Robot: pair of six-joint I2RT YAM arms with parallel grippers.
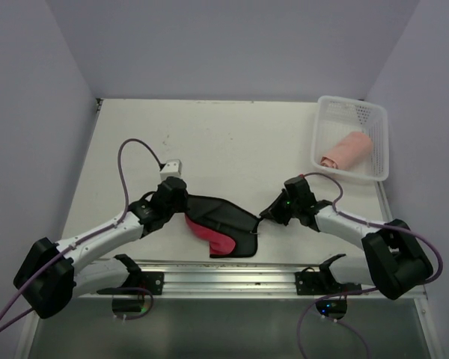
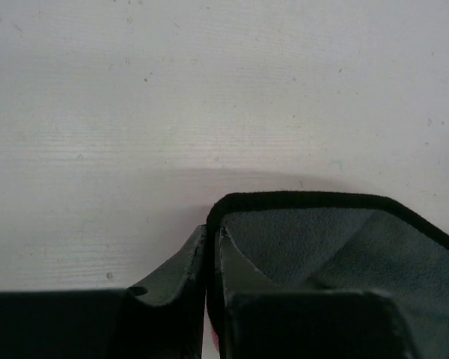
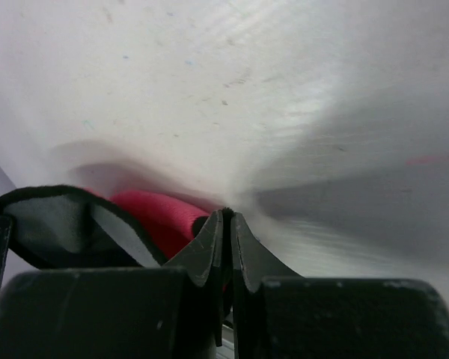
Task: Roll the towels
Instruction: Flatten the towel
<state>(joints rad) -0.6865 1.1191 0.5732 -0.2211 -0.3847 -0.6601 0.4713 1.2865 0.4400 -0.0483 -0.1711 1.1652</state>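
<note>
The blackish cloth (image 1: 221,217) with a red face lies near the table's front edge, stretched between both grippers, its red side folded up at the front. My left gripper (image 1: 181,202) is shut on its left corner; the left wrist view shows the dark trim of the cloth (image 2: 314,232) pinched between the jaws. My right gripper (image 1: 272,211) is shut on its right corner; the right wrist view shows the red face of the cloth (image 3: 161,213) beside the closed jaws. The salmon-pink towel (image 1: 347,151) lies rolled in the white basket (image 1: 382,142).
The white perforated basket stands at the back right of the table. A small white block (image 1: 170,166) with a cable sits just behind the left gripper. A metal rail (image 1: 224,277) runs along the table's front edge.
</note>
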